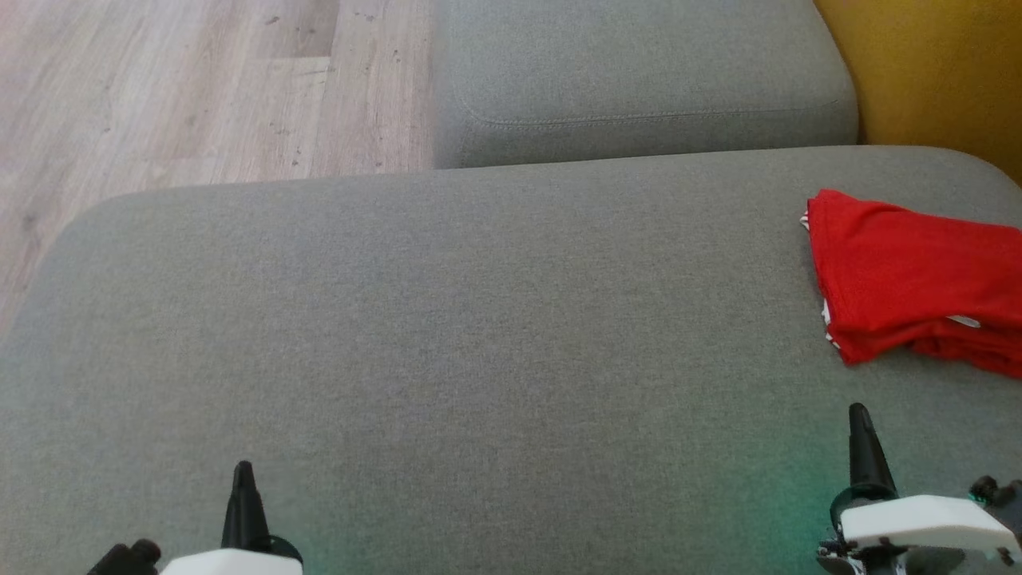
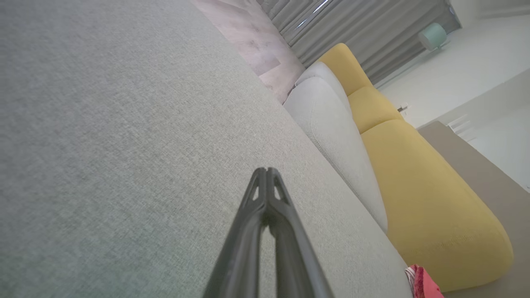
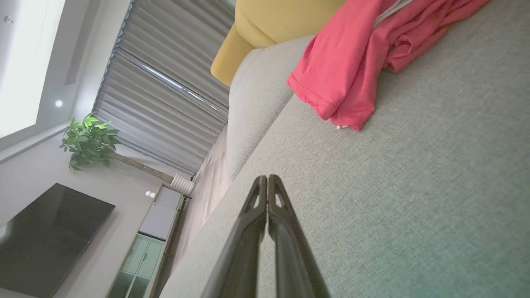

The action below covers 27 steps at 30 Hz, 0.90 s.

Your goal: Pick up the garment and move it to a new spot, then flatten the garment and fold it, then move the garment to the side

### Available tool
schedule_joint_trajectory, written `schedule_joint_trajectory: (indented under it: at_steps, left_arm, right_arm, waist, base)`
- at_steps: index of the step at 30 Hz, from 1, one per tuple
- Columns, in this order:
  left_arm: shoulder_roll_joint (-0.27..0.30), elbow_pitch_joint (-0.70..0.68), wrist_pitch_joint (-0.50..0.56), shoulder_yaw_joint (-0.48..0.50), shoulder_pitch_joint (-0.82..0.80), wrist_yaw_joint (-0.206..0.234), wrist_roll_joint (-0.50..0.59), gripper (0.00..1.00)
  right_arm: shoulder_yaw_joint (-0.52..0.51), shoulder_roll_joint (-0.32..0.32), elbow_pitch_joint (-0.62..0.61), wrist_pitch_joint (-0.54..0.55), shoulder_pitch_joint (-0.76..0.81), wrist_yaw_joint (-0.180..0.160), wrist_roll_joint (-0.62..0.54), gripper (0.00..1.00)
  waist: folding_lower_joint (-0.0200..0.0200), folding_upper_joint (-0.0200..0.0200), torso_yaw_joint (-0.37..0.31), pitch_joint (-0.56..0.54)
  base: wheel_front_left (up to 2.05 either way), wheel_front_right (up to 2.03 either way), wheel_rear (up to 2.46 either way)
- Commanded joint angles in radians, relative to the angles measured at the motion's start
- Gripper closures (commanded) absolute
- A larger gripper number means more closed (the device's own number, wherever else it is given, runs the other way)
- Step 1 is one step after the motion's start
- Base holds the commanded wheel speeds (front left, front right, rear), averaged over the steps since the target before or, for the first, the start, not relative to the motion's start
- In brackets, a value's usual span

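Observation:
The garment (image 1: 910, 279) is red with white trim and lies folded in a compact stack at the right side of the grey sofa seat (image 1: 479, 335). It reaches the upper right of the right wrist view as the garment (image 3: 352, 62), and a corner of the garment (image 2: 422, 283) peeks in at the bottom right of the left wrist view. My right gripper (image 1: 859, 419) is shut and empty, just in front of the garment and apart from it. At the lower left my left gripper (image 1: 243, 473) is shut and empty over bare cushion.
A second grey cushion (image 1: 639, 80) lies beyond the seat, with a yellow sofa (image 1: 926, 72) at the far right. Wooden floor (image 1: 184, 88) shows at the upper left. Curtains (image 3: 165, 95), a plant (image 3: 87, 140) and a dark screen (image 3: 45, 240) stand far off.

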Motion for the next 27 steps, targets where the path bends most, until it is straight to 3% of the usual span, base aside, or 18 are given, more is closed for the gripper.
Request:
schedule_joint_trajectory:
  at_steps: [1,27]
  left_arm:
    - [0.013,-0.024,0.005,0.034,-0.059,-0.012,-0.031,1.00]
    - [0.013,0.004,0.084,0.108,-0.142,-0.068,-0.343,1.00]
  right_arm:
    - [0.004,-0.019,-0.030,0.007,-0.055,0.004,0.031,1.00]
    - [-0.039,-0.020,-0.026,0.085,-0.124,0.006,0.331,1.00]
  waist:
    - [-0.0001,0.0000,-0.001,0.001]
    - [-0.0001,0.0000,-0.018,0.027]
  base:
    - [0.00,0.00,0.00]
    - [0.00,0.00,0.00]
